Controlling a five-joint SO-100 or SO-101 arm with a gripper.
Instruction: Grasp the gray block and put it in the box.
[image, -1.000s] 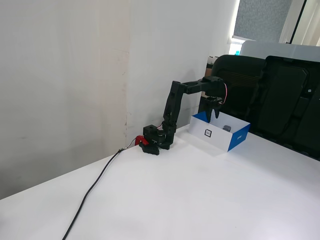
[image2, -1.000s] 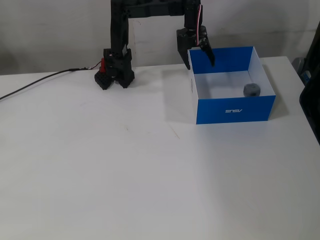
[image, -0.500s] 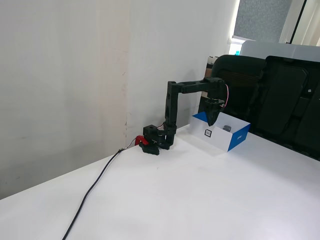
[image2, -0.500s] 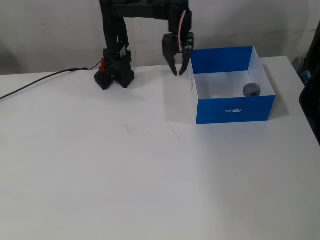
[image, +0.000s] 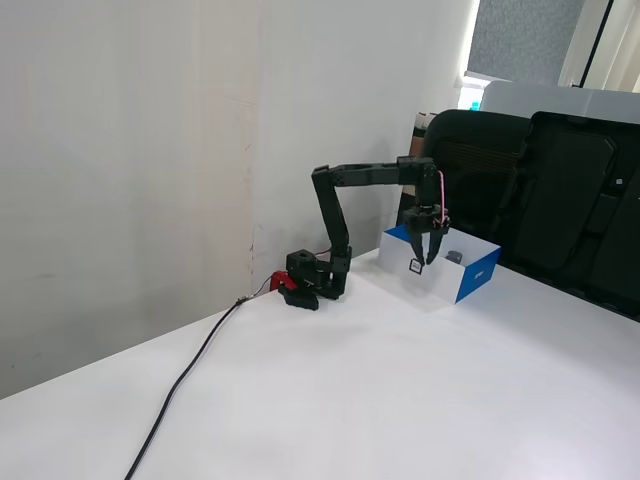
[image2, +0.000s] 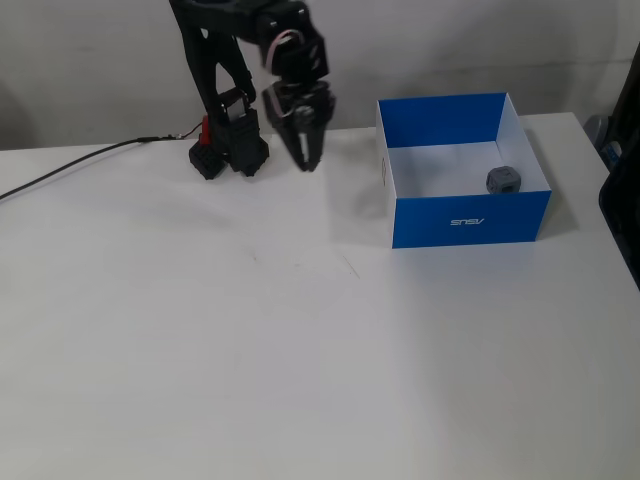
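Note:
The gray block (image2: 503, 180) lies inside the box (image2: 470, 222), near its right front corner, and also shows as a small dark shape in the other fixed view (image: 455, 257). The box is blue outside, with a white side (image: 432, 281) bearing a small square mark. My gripper (image2: 304, 163) hangs fingers down just left of the box, outside it and above the table. Its jaws stand a little apart and hold nothing. In a fixed view the gripper (image: 424, 262) overlaps the box's white side.
The arm's base (image2: 228, 152) with a red part stands at the back of the white table, and a black cable (image2: 70, 165) runs left from it. A black chair (image: 560, 190) stands behind the box. A wall is close behind the arm.

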